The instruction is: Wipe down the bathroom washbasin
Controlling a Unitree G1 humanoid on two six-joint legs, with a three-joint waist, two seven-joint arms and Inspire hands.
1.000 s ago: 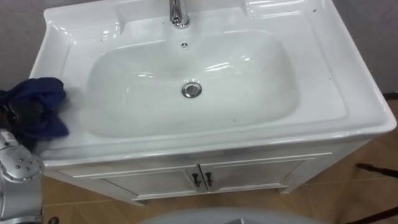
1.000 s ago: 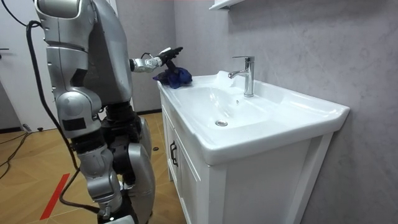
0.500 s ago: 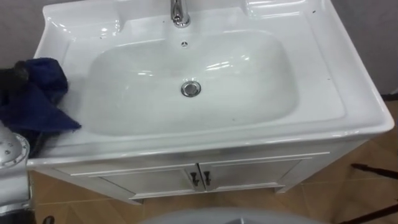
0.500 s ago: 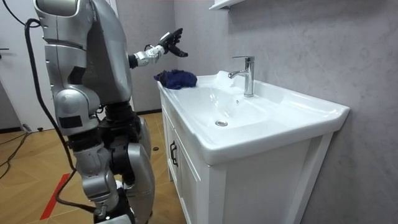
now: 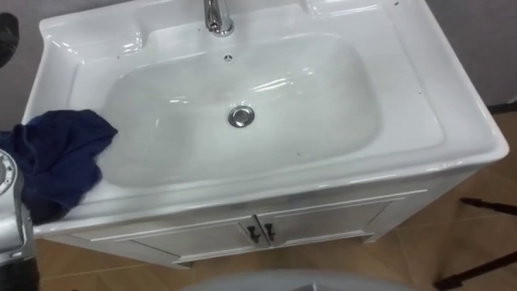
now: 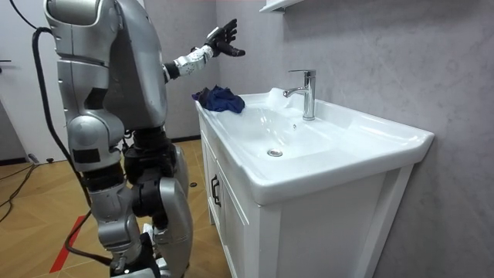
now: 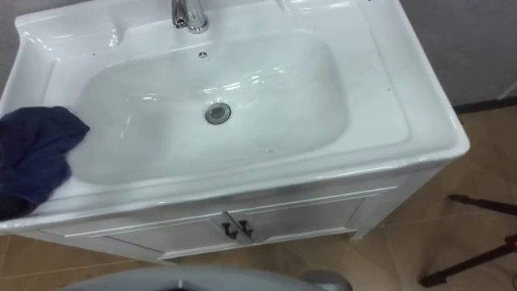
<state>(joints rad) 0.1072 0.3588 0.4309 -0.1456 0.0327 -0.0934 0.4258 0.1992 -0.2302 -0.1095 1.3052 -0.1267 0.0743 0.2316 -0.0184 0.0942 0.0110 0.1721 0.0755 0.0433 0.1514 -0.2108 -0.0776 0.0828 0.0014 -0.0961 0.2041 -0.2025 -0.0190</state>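
Aloft, left hand (image 6: 223, 38) splayed, empty; crumpled dark-blue cloth (image 5: 55, 158) on basin (image 5: 452, 121) rim.

The robot's trunk, shoulders and thighs wear smooth, glossy silver-grey shells with rounded edges. The waist and the joints between the shells are black. A thick black cable runs from behind its shoulder down along its back. The forearm ends in a pale, banded wrist, and the left hand (image 6: 221, 40) is black, with slim dark fingers (image 6: 230, 31). A round silver part of the arm carries small screws.
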